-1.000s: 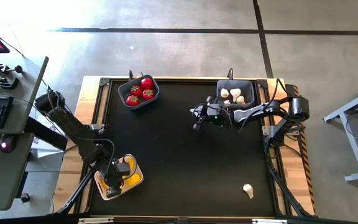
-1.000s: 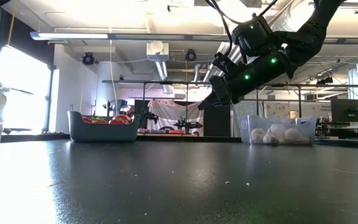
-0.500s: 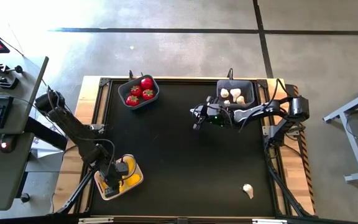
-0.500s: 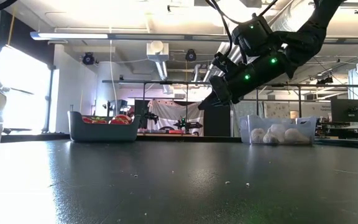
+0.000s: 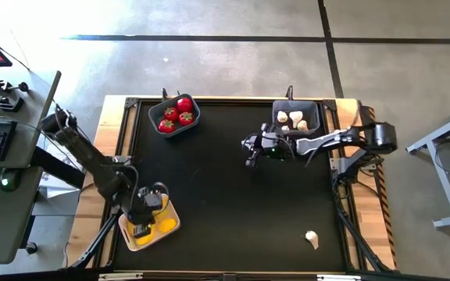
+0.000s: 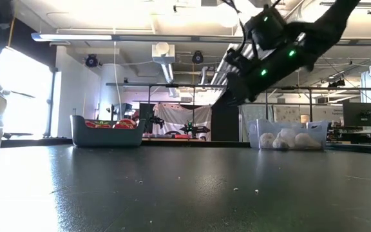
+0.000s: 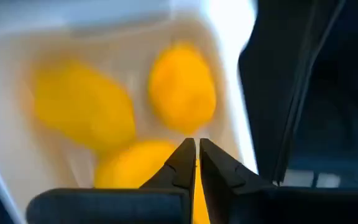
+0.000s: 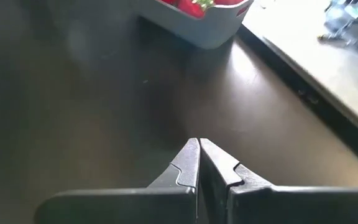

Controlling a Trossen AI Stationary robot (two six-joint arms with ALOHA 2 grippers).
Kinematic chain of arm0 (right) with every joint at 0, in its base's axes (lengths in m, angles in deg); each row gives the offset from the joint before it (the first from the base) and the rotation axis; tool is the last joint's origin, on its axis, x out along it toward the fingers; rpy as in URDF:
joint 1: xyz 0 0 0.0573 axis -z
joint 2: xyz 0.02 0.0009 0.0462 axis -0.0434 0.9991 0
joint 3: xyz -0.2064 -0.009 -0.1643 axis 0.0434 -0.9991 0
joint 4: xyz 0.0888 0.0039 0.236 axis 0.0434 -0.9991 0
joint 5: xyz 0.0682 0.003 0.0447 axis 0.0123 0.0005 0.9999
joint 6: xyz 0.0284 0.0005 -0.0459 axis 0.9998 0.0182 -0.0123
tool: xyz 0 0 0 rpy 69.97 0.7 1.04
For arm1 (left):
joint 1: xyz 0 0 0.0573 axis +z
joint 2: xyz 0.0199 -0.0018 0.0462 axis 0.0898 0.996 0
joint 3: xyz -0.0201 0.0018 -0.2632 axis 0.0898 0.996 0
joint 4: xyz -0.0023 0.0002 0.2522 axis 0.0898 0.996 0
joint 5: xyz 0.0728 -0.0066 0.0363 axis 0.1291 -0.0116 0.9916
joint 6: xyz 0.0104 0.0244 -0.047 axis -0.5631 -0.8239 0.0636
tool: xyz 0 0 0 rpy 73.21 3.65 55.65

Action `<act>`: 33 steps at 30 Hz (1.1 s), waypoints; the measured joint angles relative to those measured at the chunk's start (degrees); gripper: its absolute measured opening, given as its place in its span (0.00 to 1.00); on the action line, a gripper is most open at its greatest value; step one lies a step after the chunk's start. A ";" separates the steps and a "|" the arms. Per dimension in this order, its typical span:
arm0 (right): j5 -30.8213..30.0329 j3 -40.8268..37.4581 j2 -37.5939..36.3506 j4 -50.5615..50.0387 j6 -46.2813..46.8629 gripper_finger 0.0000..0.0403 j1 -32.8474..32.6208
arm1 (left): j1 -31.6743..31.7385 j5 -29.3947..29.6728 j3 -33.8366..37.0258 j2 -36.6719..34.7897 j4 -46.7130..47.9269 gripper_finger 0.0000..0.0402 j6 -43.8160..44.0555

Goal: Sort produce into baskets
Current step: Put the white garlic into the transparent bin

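One garlic bulb (image 5: pixel 312 239) lies alone at the lower right of the high view, well apart from both arms; it looks like the last loose piece. The right gripper (image 5: pixel 250 150), pinched closed and empty at mid-frame, is best placed: it should swing down-frame, open wide above the bulb, then carry it to the dark bin (image 5: pixel 296 119) at upper right, where other bulbs sit. The left gripper (image 5: pixel 142 225) hangs closed and empty over the cream tray (image 5: pixel 171 226) of lemons (image 7: pixel 182 89) at lower left. Red pieces (image 5: pixel 176 115) fill the grey-blue bin (image 5: pixel 193 123) at upper centre.

The worktop (image 5: pixel 225 203) is matt black with a wooden border. Beyond it, a workshop with ducts and monitors.
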 joint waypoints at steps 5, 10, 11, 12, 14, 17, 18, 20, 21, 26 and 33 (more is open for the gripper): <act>0.02 0.02 -8.80 -16.34 9.31 0.00 -4.79 | 6.96 3.77 3.16 -5.76 -3.34 0.01 -10.63; 0.06 0.04 -16.83 -34.88 25.72 0.00 -12.49 | 17.03 1.55 10.04 -10.14 -14.70 0.00 -22.75; 0.28 0.04 -18.11 -38.21 29.49 0.00 -14.32 | 19.11 0.59 11.15 -10.66 -16.74 0.00 -25.10; 1.06 0.06 -19.33 -41.27 33.22 0.00 -16.16 | 21.21 -0.46 12.15 -11.14 -19.18 0.00 -27.25; 2.83 0.58 -20.85 -47.14 40.92 0.00 -19.88 | 25.07 -2.42 13.76 -11.64 -23.33 0.00 -31.22; 4.22 2.94 -21.23 -56.07 51.22 0.00 -26.02 | 30.23 -5.19 14.87 -11.36 -28.05 0.00 -37.37; 4.35 3.86 -21.12 -58.90 54.06 0.00 -28.05 | 31.79 -5.74 15.05 -11.13 -29.98 0.00 -39.25; 4.57 6.25 -20.75 -64.11 59.70 0.00 -31.98 | 35.12 -7.05 15.85 -10.92 -34.19 0.00 -42.99; 4.89 7.37 -20.63 -66.28 62.58 0.00 -33.81 | 36.72 -7.77 16.50 -10.70 -36.90 0.00 -44.20; 8.70 12.24 -19.25 -72.70 76.05 0.01 -41.42 | 43.45 -12.26 19.18 -8.75 -51.31 0.00 -47.24; 18.00 15.38 -14.02 -74.03 90.96 0.21 -48.86 | 49.50 -17.14 21.04 -4.67 -64.58 0.00 -49.69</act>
